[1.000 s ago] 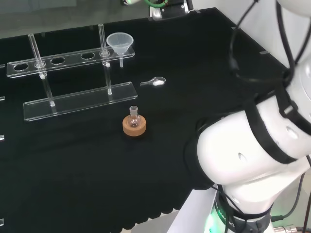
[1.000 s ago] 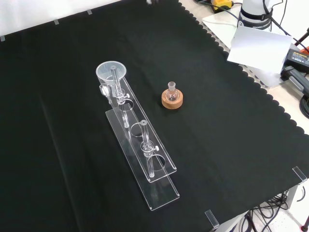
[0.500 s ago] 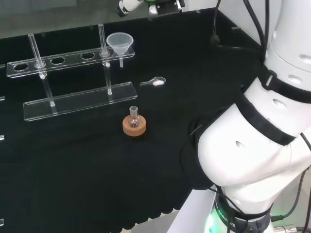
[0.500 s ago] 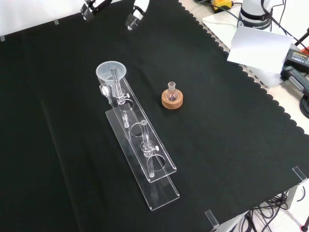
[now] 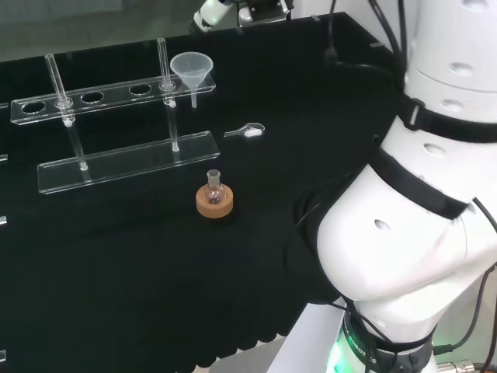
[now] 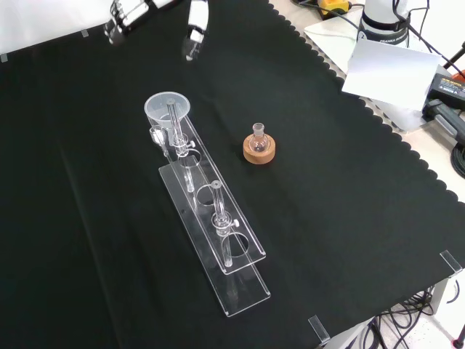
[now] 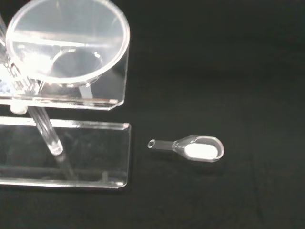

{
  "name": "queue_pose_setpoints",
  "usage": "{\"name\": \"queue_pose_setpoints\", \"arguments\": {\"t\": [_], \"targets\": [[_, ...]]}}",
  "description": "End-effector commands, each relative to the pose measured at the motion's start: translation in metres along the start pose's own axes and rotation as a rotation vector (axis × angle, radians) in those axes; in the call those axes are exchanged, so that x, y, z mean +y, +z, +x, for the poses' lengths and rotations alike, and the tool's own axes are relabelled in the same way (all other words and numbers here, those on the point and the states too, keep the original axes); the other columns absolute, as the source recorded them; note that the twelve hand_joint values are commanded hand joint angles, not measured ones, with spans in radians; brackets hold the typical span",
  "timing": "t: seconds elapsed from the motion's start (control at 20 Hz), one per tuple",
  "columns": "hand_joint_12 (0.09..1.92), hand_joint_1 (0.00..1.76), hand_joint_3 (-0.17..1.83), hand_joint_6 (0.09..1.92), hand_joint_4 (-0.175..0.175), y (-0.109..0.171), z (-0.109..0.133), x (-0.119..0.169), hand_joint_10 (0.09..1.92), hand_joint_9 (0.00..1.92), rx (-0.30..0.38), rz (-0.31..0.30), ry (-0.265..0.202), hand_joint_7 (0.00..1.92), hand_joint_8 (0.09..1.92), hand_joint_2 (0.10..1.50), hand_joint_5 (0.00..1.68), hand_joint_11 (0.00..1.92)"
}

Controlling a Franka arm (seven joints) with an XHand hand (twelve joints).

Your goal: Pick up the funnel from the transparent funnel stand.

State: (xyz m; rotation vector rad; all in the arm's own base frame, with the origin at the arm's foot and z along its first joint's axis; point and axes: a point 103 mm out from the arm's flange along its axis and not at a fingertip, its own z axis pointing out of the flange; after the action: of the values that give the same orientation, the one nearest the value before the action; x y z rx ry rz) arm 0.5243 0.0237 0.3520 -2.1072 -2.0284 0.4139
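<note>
funnel (image 6: 168, 107) was seated in stand (image 6: 218, 247) end hole | hand (image 6: 195, 29) was seen released, at funnel's 12 o'clock, front view, nothing grasped

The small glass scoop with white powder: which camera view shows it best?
The wrist view. There the scoop lies close and large on the cloth beside the stand's base plate, its white powder plain. The head view shows it small, right of the stand. In the front view I cannot make it out.

Open cloth around the funnel (image 6: 168, 108), save the stand's upright rod (image 6: 173, 122) just beside it.
</note>
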Motion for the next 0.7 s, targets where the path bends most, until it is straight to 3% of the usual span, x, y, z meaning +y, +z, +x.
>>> {"name": "queue_pose_setpoints", "arguments": {"t": [0.05,0.1,0.7], "targets": [[1.51,0.52,0.19,0.09,0.05,0.032,0.034,0.04,0.57,0.0,-0.061,0.134,-0.091,0.0,0.09,0.71,0.0,0.11],[1.51,0.52,0.19,0.09,0.051,0.031,0.024,0.043,0.56,0.0,-0.056,0.137,-0.089,0.0,0.09,0.7,0.0,0.12],[1.54,0.56,0.18,0.09,0.037,0.047,0.045,0.049,0.75,0.0,-0.07,0.148,-0.106,0.02,0.09,0.69,0.0,0.13]]}}
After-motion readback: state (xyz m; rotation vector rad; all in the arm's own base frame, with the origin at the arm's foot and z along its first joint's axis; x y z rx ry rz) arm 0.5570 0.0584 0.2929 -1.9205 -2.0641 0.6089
